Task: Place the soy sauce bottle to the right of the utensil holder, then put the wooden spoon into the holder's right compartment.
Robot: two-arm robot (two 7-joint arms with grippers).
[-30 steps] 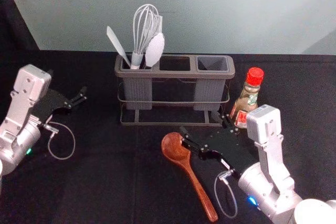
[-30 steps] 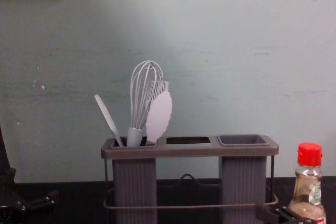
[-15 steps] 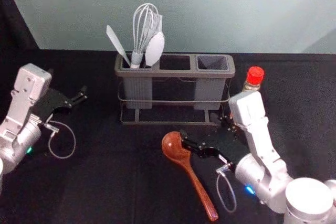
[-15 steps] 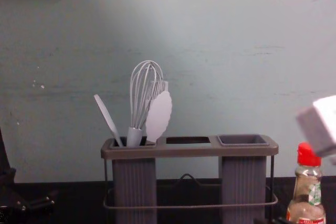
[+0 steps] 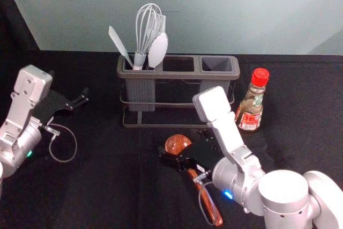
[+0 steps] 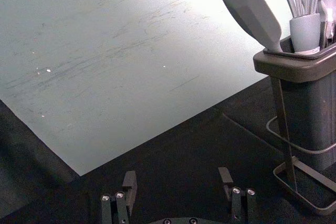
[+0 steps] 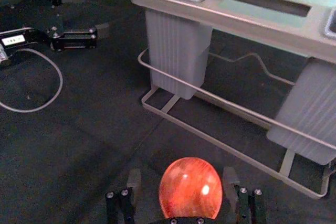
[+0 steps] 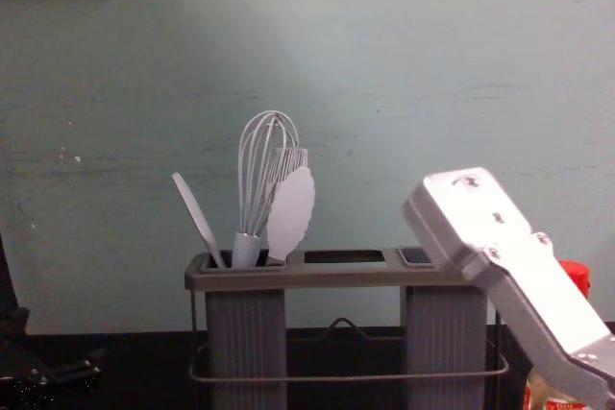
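Observation:
In the head view my right gripper (image 5: 185, 146) is over the wooden spoon (image 5: 178, 143), near its bowl. The right wrist view has the spoon's bowl (image 7: 190, 188) between the parted fingers of my right gripper (image 7: 182, 190), neither touching it. The soy sauce bottle (image 5: 251, 103) stands upright to the right of the utensil holder (image 5: 179, 75). The holder's right compartment (image 5: 217, 64) is empty; white utensils stand in the left one. My left gripper (image 5: 80, 102) is parked at the left, open in its wrist view (image 6: 178, 184).
A whisk (image 5: 146, 36) and other white utensils rise above the holder's left side. Behind the black-covered table (image 5: 107, 181) stands a pale wall (image 5: 214, 9). My right arm reaches across the table's front right, with a cable loop hanging beside the spoon's handle.
My right gripper has moved left, away from beside the bottle and over the spoon. The bottle is uncovered in the head view and stands in the same place. The left arm is still.

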